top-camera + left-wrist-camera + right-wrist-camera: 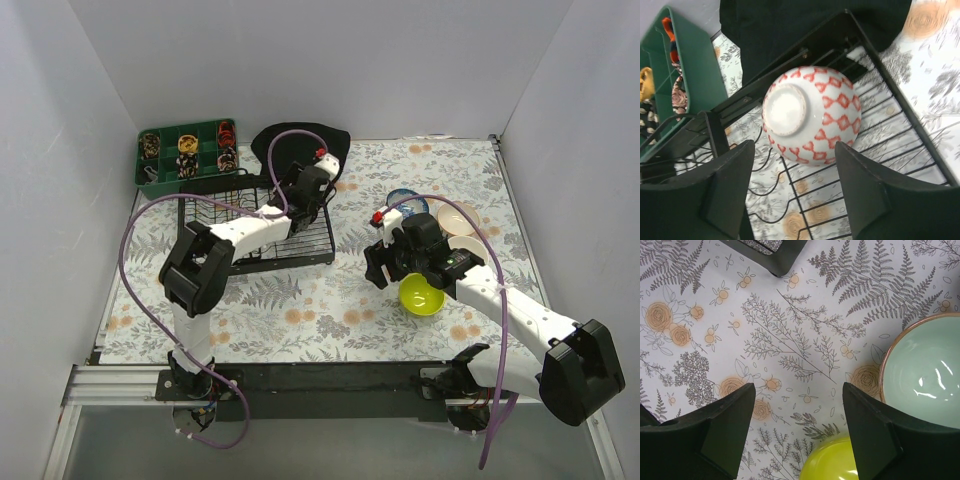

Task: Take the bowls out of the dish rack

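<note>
From above, the left arm covers the right part of the dish rack, so nothing under it shows in that view. The left wrist camera does show it: one white bowl with red diamonds, lying upside down on the rack wires with its foot ring toward the lens. The left jaws stand wide apart, at 7 and 5 o'clock of that bowl, gripping nothing; whether they touch it cannot be told.

Four bowls sit on the tabletop, at 3 o'clock of the rack. These are a lime-green bowl, a cream bowl, a blue-patterned bowl mostly in view and a white bowl partly hidden behind the right arm.

The right jaws are spread wide and empty above bare tabletop. In the right wrist view a mint bowl is cut off at 3 o'clock and the lime-green one at 6 o'clock. Whether the mint bowl is the cream one seen from above is unclear.

One green tray sits at 11 o'clock of the rack, its contents too small to name. One black cloth lies at 1 o'clock.
</note>
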You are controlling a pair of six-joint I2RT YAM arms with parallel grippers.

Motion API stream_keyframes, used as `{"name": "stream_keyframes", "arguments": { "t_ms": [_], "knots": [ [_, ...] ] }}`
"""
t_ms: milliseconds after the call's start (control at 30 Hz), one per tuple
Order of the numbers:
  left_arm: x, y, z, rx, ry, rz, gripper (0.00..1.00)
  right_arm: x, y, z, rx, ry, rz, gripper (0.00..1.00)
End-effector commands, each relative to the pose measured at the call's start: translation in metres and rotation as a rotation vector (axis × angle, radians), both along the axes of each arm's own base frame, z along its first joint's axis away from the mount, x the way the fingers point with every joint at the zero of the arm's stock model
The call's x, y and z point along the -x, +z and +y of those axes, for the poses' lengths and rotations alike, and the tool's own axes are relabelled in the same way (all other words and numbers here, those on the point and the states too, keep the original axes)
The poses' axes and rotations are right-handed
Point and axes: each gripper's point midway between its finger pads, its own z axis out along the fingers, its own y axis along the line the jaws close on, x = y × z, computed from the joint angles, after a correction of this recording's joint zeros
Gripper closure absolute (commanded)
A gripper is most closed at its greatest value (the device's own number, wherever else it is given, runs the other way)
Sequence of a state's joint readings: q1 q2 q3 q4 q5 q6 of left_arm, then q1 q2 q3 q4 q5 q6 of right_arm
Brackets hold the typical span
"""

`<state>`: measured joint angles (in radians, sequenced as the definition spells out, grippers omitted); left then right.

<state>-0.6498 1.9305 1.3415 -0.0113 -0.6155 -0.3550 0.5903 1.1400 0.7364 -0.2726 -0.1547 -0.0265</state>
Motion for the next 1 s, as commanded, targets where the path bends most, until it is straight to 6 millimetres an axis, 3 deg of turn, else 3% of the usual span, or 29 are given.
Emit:
{"name": "stream_keyframes", "arguments": {
  "t_ms": [0, 33, 167, 467, 633, 967],
  "knots": [
    [-0.006, 0.054, -0.002, 0.259, 0.097, -0.044, 0.30, -0.002, 0.008, 0.006, -0.036, 0.015, -0.026, 0.22],
    [-0.010, 0.061, -0.005, 0.294, 0.103, -0.045, 0.28, -0.001, 0.008, 0.006, -0.038, 0.017, -0.023, 0.22],
    [-0.020, 0.051, 0.007, 0.372, 0.162, 0.026, 0.24, 0.001, 0.009, 0.007, -0.050, 0.024, -0.020, 0.22],
    [-0.036, 0.018, 0.011, 0.478, 0.208, 0.151, 0.24, 0.006, 0.011, 0.006, -0.066, 0.026, -0.019, 0.22],
    [-0.045, 0.011, 0.012, 0.501, 0.217, 0.179, 0.24, 0.008, 0.009, 0.006, -0.064, 0.026, -0.016, 0.22],
    [-0.044, -0.023, 0.016, 0.500, 0.236, 0.270, 0.35, 0.008, 0.009, 0.007, -0.069, 0.032, -0.011, 0.22]
  ]
}}
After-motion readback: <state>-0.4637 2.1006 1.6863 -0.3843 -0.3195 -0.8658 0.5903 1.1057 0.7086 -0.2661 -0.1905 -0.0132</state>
